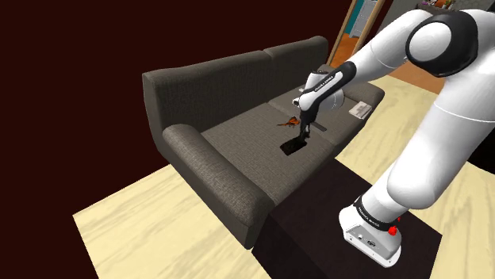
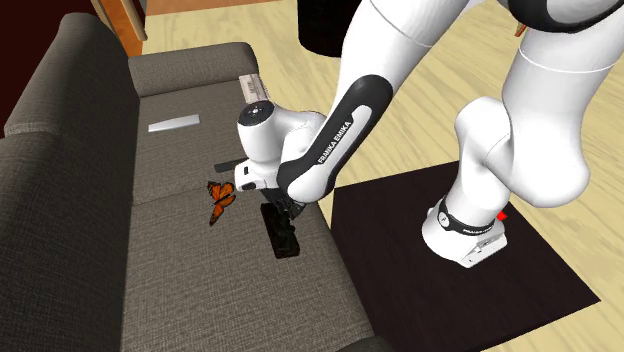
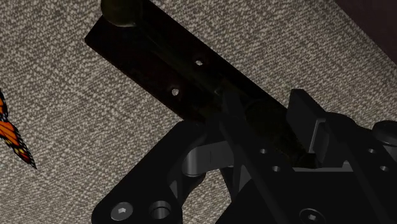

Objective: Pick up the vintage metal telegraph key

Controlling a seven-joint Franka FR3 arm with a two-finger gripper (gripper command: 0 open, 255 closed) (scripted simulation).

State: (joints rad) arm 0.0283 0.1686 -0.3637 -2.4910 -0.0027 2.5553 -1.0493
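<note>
Jaws clamped on near end of telegraph key [image 3: 165,57], gripper [image 3: 254,121] low over it. Key lies flat on grey sofa [image 1: 238,127] seat, nr front edge, just beside orange butterfly [image 2: 220,197]. Long axis runs roughly along sofa's length; knob end points away from gripper. All black: flat base w/ small holes, bar on top, round knob.

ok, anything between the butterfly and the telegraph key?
Nothing but bare sofa cushion. The wrist view shows plain fabric running from the butterfly to the black key.
</note>
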